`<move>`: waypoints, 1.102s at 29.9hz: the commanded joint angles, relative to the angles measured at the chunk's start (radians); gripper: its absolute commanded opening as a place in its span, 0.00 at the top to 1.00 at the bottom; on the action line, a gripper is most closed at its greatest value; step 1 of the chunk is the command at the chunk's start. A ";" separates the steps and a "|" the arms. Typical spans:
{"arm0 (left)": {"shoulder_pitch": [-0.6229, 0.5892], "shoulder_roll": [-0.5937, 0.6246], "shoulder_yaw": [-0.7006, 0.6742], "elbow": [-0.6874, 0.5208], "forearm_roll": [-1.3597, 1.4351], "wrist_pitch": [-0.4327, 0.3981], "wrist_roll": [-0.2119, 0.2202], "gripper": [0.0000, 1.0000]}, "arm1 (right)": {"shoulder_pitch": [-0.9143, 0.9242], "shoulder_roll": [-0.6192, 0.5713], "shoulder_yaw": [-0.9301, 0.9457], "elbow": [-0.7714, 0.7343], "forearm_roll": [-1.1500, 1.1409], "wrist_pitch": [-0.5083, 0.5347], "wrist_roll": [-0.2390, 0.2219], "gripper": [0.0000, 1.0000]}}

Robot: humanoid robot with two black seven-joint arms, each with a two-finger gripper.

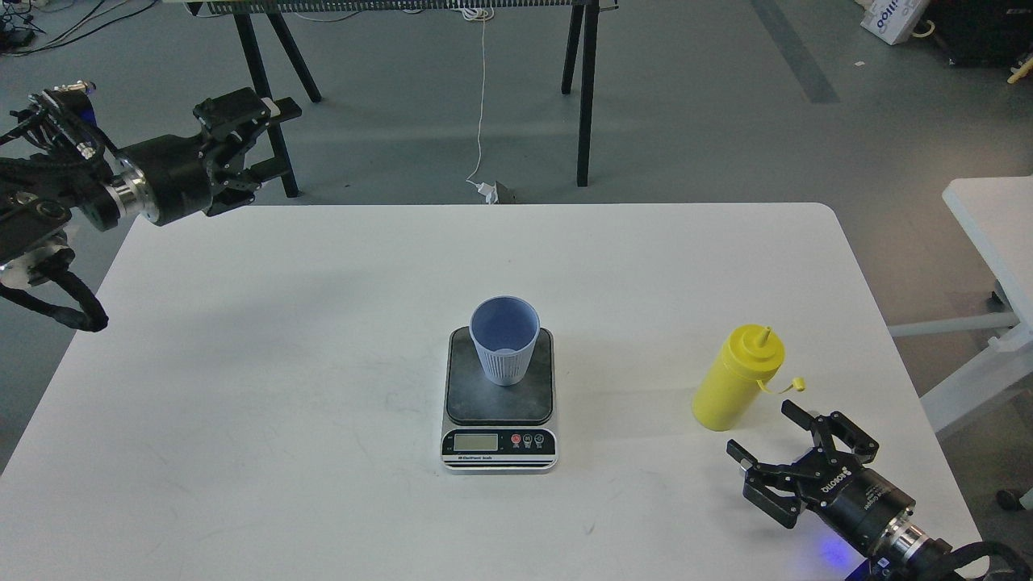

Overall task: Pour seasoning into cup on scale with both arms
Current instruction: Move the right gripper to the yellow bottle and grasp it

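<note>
Left arm: my left gripper (257,135) hangs off the table's far left corner, over the floor, well apart from everything I need. Its fingers look spread, with nothing between them.

Table: the white table (266,363) carries only the scale, the cup and the bottle that I can see.

Scale: the scale (499,403) sits near the middle of the table, display facing me. I cannot read the figures on its small screen.

Cup: the cup (505,340) stands upright on the back part of the weighing plate, mouth open toward me. The inside looks plain blue; I see no seasoning in it, so I judge nothing has been poured yet.

Bottle: the yellow seasoning bottle (738,378) stands upright on the table, well to the right of the scale. Its nozzle is bare, and the small tethered cap (798,384) dangles off to its right.

Right arm: my right gripper (800,453) is low at the near right, just beside the bottle's base and not touching it. The fingers are apart and point toward the bottle.

Progress: cup placed and bottle uncapped look done. Grasping, carrying over, tipping and squeezing all remain, by my reading.
</note>
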 commanded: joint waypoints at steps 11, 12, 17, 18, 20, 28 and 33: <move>0.018 0.004 0.000 0.000 0.001 0.000 0.000 0.01 | 0.108 0.043 -0.004 -0.077 -0.029 0.000 0.000 0.00; 0.020 0.004 0.000 0.000 0.001 0.000 0.000 0.01 | 0.113 0.047 -0.004 -0.080 -0.032 0.000 0.000 0.00; 0.022 0.004 0.000 0.000 0.000 0.000 0.000 0.01 | 0.143 0.070 -0.016 -0.098 -0.044 0.000 0.002 0.00; 0.022 0.004 0.000 0.000 0.001 0.000 0.000 0.01 | 0.153 0.079 -0.024 -0.108 -0.049 0.000 0.005 0.00; 0.023 0.004 0.000 0.000 0.001 0.000 0.000 0.01 | 0.169 0.095 -0.030 -0.120 -0.054 0.000 0.008 0.00; 0.028 0.003 0.000 0.000 0.001 0.000 0.000 0.01 | 0.202 0.144 -0.032 -0.169 -0.107 0.000 0.008 0.01; 0.031 0.001 0.000 0.000 0.000 0.000 0.000 0.01 | 0.209 0.147 -0.032 -0.169 -0.110 0.000 0.008 0.02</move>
